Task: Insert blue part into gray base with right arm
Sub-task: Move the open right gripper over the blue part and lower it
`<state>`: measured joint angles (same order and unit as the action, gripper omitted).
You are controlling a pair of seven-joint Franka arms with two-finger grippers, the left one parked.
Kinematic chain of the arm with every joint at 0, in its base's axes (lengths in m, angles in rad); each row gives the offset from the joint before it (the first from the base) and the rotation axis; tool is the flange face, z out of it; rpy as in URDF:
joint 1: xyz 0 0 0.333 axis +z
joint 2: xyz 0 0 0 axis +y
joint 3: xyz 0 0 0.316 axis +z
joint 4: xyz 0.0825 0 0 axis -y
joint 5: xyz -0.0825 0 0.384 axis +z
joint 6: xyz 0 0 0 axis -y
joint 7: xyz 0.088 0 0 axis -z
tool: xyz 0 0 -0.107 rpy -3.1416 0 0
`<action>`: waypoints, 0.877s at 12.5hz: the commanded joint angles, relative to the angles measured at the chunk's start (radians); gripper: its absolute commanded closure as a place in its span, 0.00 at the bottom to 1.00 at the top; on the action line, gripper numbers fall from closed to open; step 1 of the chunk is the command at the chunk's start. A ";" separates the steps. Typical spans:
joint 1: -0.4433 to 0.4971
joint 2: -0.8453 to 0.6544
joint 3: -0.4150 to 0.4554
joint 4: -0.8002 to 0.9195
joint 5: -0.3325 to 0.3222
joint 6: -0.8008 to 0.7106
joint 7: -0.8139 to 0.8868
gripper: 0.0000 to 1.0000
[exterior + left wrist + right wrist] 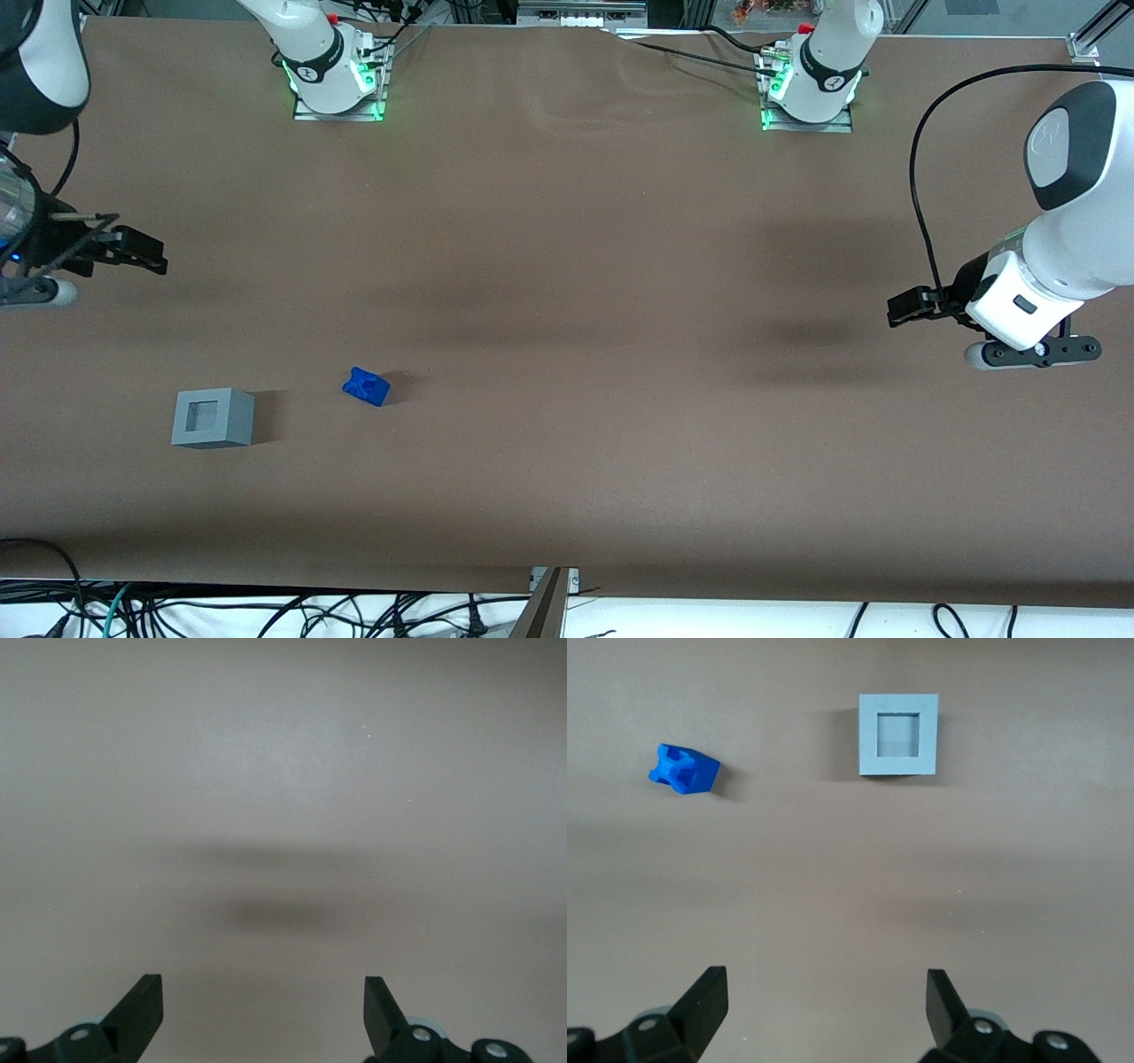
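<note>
The blue part (pixel 366 386) lies on its side on the brown table, and it also shows in the right wrist view (pixel 684 769). The gray base (pixel 213 417) stands upright beside it, toward the working arm's end, a short gap apart, with its square recess facing up and empty (pixel 868 735). My right arm's gripper (pixel 142 252) hangs above the table, farther from the front camera than both things and apart from them. It is open and empty (pixel 826 979).
Two arm mounts with green lights (pixel 337 89) (pixel 806 97) stand at the table edge farthest from the front camera. Cables (pixel 266 611) lie below the table's front edge. A metal bracket (pixel 549 589) sits at the middle of the front edge.
</note>
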<state>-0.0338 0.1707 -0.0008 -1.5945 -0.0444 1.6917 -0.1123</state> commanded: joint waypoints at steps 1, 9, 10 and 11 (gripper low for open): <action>0.006 0.044 0.004 0.019 0.015 0.032 0.012 0.02; 0.164 0.308 0.004 0.039 0.074 0.383 0.554 0.01; 0.184 0.332 0.004 0.041 0.072 0.425 0.600 0.01; 0.208 0.358 0.004 0.045 0.072 0.453 0.655 0.01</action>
<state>0.1397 0.4899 0.0084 -1.5864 0.0147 2.1140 0.4636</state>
